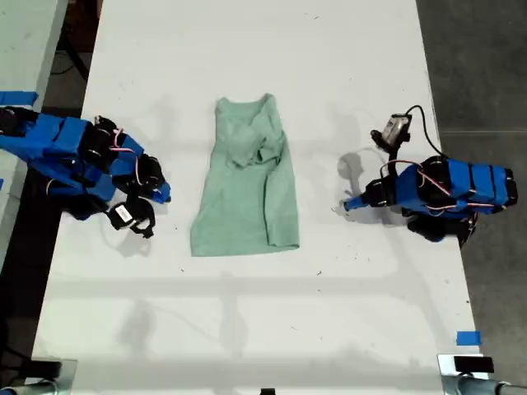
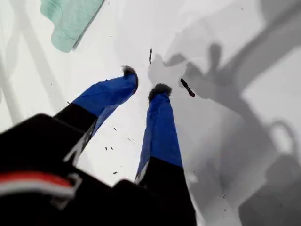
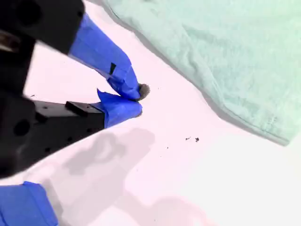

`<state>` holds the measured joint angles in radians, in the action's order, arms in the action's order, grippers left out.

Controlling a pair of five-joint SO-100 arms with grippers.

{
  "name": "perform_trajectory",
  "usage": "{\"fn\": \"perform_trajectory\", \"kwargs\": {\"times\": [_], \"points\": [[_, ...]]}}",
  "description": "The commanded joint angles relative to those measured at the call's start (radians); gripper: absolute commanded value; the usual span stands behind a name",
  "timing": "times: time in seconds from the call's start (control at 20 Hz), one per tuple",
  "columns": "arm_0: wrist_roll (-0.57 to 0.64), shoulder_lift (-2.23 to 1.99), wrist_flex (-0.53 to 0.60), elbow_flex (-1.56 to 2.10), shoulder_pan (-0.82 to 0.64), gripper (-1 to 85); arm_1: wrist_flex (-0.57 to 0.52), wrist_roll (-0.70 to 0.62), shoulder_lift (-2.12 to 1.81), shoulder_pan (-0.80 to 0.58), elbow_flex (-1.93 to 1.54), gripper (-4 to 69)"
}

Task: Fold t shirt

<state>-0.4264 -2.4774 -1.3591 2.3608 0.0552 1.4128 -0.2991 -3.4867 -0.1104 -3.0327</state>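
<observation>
You see the t shirt (image 1: pixel 247 197) lying flat on the white bench (image 1: pixel 247 321), about in the middle between the two arms. It is pale green and a bit wrinkled. Its neck end points to the top of the exterior view, and part of the cloth near the neck is bunched up. My first gripper (image 1: pixel 346 206) is on the exterior view's right, low over the bench, and it points at the shirt but stays well apart from it. In the first wrist view its blue fingers (image 2: pixel 160 127) are a little bit apart, with nothing between them, and only one corner of the shirt (image 2: pixel 70 19) shows far ahead. My second gripper (image 1: pixel 163 196) is on the exterior view's left, near the long side of the shirt but not touching it. In the second wrist view its fingers (image 3: pixel 106 56) are pressed together at the tips and hold nothing, and the edge of the shirt (image 3: pixel 225 52) lies just beside them. A small bit of blue tape (image 1: pixel 468 337) sticks to the bench near the exterior view's bottom right.
</observation>
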Motion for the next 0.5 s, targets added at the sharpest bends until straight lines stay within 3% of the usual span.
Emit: {"fn": "perform_trajectory", "kwargs": {"times": [0.0, 0.05, 0.3, 0.45], "points": [[-0.026, 0.268, -0.058, -0.337, 0.084, -0.2, -0.025, -0.006, -0.011, 0.000, -0.055, 8.5], [-0.015, 0.302, -0.038, -0.357, 0.097, 7.2, -0.025, -0.008, -0.011, 0.000, -0.055, 8.5], [0.008, 0.543, 0.003, -0.440, 0.129, 27.2, -0.025, -0.009, -0.011, 0.002, -0.055, 8.4], [0.153, 0.660, 0.034, -0.440, 0.051, 29.1, -0.025, -0.009, -0.011, 0.002, -0.055, 8.4]]}}
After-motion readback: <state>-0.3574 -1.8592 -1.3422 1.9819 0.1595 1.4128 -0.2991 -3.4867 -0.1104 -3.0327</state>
